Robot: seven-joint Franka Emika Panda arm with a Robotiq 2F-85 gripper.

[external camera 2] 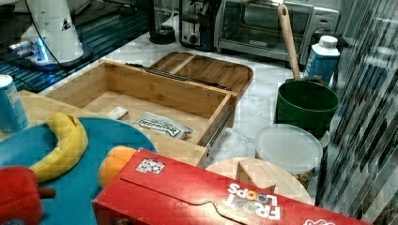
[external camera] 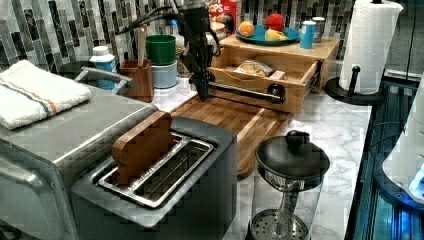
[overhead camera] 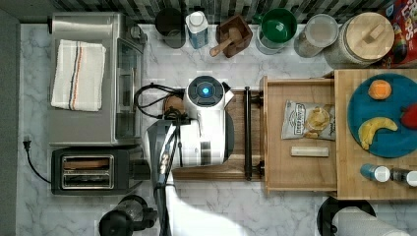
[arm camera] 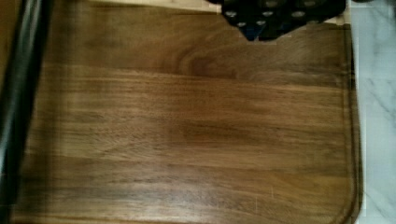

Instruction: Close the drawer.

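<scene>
My hand (external camera: 204, 92) hangs over the dark walnut tray (external camera: 235, 120), just in front of the black bar handle (external camera: 247, 91) of the open drawer (overhead camera: 300, 135); the fingers are closed. The drawer stands pulled well out from under the butcher-block top (overhead camera: 346, 172) that carries the blue plate (overhead camera: 393, 142) of toy fruit, on the marble worktop (overhead camera: 206, 206). Inside it lie a chip bag (overhead camera: 309, 119) and a small pale block (overhead camera: 309, 151).

In the top view the drawer opens toward the top view's left, its front and handle running up and down the picture, so its long side lies across the direction of travel. A metal slide rail (external camera 2: 217, 131) shows along one side.

I judge it a stiff wooden box, lightly loaded, that should roll on its rails with a steady shove. The bar handle or the flat front panel near its middle looks like the place to press; pushing off-centre could skew it on the rails. The load is loose and may slide.
</scene>
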